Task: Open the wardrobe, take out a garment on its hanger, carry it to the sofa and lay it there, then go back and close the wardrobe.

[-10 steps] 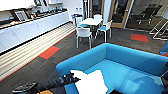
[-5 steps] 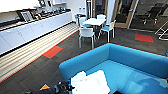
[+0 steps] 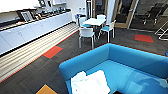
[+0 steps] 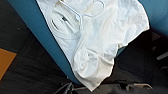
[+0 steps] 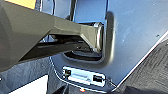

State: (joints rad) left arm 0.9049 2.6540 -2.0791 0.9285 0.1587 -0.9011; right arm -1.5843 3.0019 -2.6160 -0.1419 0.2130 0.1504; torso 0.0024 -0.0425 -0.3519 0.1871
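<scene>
The white garment (image 3: 90, 83) lies crumpled on the near end of the blue sofa's (image 3: 130, 65) seat. In the left wrist view the garment (image 4: 100, 45) spreads over the sofa's edge (image 4: 32, 27), one corner hanging down toward the dark carpet. The thin white hanger (image 4: 80, 15) rests on top of it at the collar, its hook curled beside it. My left gripper (image 4: 102, 88) is just off the shirt's hanging corner, open, with nothing between its fingers.
White chairs (image 3: 86, 33) stand around a white table (image 3: 93, 22) beyond the sofa. A long white counter (image 3: 30, 30) runs along the left wall. The dark carpet carries red (image 3: 52, 51) and orange (image 3: 46, 90) tiles. Glass doors (image 3: 130, 12) are at the back.
The whole head picture has shifted slightly, so the camera moved. The garment stays in the same spot on the sofa.
</scene>
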